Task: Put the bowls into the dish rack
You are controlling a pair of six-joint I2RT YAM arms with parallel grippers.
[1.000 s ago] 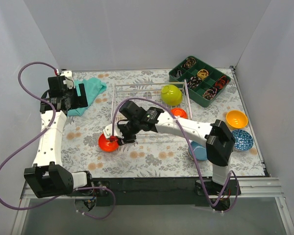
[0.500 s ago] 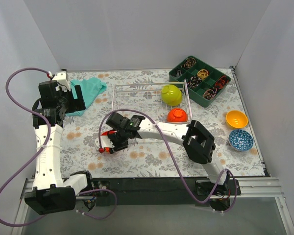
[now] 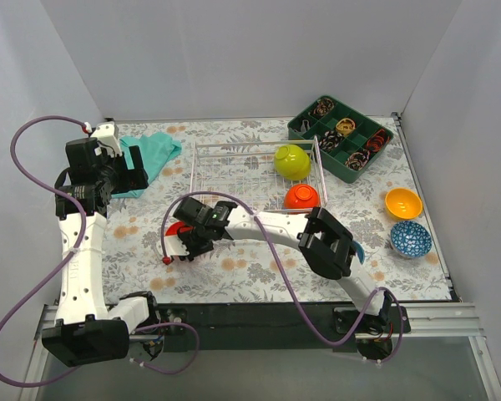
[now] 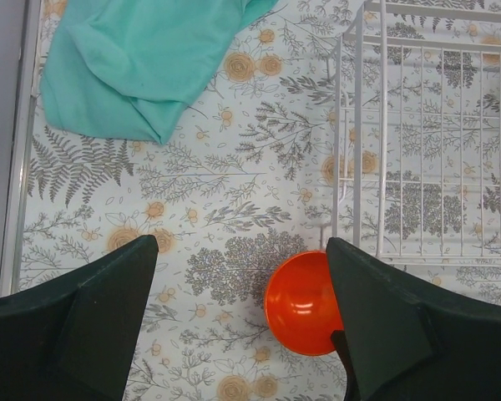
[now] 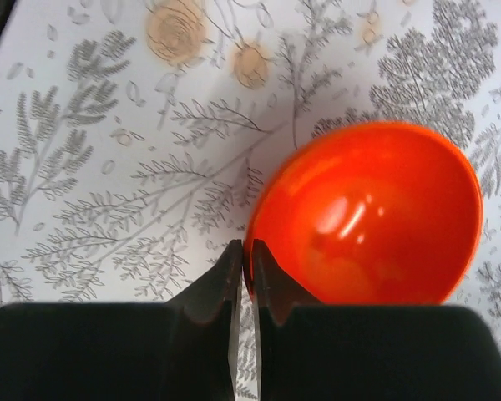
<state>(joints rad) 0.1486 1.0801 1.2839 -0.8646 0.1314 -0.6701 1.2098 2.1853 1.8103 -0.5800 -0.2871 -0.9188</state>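
My right gripper (image 5: 249, 251) is shut on the near rim of an orange-red bowl (image 5: 376, 217), left of the rack's front corner. In the top view the gripper (image 3: 184, 239) covers most of that bowl (image 3: 175, 229). The silver wire dish rack (image 3: 234, 167) holds a yellow-green bowl (image 3: 292, 161) and a red bowl (image 3: 301, 196). My left gripper (image 3: 132, 170) is open and empty, high above the mat near the cloth. Its wrist view looks down between its fingers (image 4: 240, 242) at the held bowl (image 4: 301, 305) and the rack's corner (image 4: 382, 125).
An orange bowl (image 3: 402, 202) and a blue patterned bowl (image 3: 410, 239) sit at the right edge. A blue bowl (image 3: 356, 249) peeks from under my right arm. A dark green compartment tray (image 3: 340, 138) stands at the back right. A teal cloth (image 3: 150, 154) lies at the back left.
My right arm's elbow swung left and its gripper settled over the orange-red bowl's right side. My left arm pulled back to the left, then held still.
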